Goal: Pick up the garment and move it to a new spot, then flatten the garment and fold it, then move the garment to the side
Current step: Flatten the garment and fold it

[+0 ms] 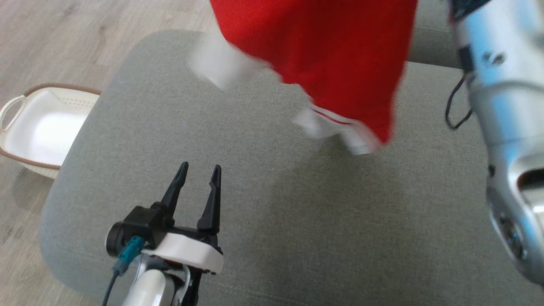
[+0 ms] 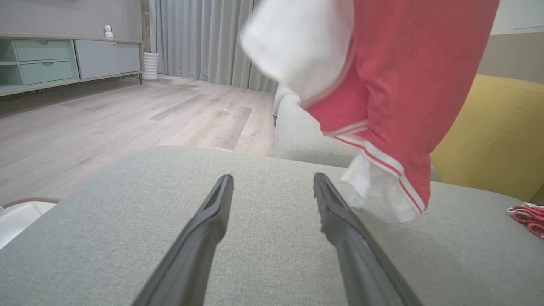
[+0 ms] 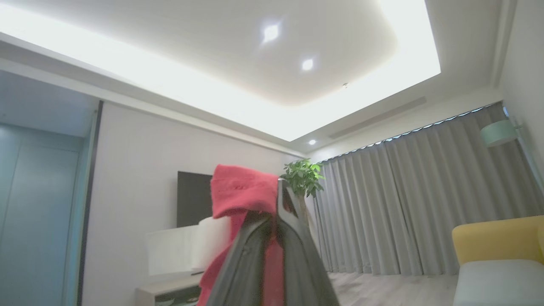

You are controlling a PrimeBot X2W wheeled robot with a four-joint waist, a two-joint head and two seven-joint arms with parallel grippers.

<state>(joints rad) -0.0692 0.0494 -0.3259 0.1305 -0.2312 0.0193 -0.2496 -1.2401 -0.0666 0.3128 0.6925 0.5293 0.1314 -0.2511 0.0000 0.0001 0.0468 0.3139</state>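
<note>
The garment (image 1: 331,55) is red with white sleeves and striped white cuffs. It hangs in the air above the far part of the grey cushion (image 1: 255,204), its lowest cuff just over the fabric. In the left wrist view the garment (image 2: 395,76) dangles ahead and to the right of my open fingers. My right gripper (image 3: 274,212) points up toward the ceiling and is shut on a red fold of the garment (image 3: 240,191), which drapes over its fingers. My left gripper (image 1: 199,172) hovers low over the cushion's near left part, open and holding nothing.
A white basket (image 1: 42,127) with a brown rim sits on the wood floor left of the cushion. My right arm's silver forearm (image 1: 505,106) rises at the right. A yellow seat (image 2: 497,136) lies beyond the cushion, and a small red cloth (image 2: 527,216) lies on its right part.
</note>
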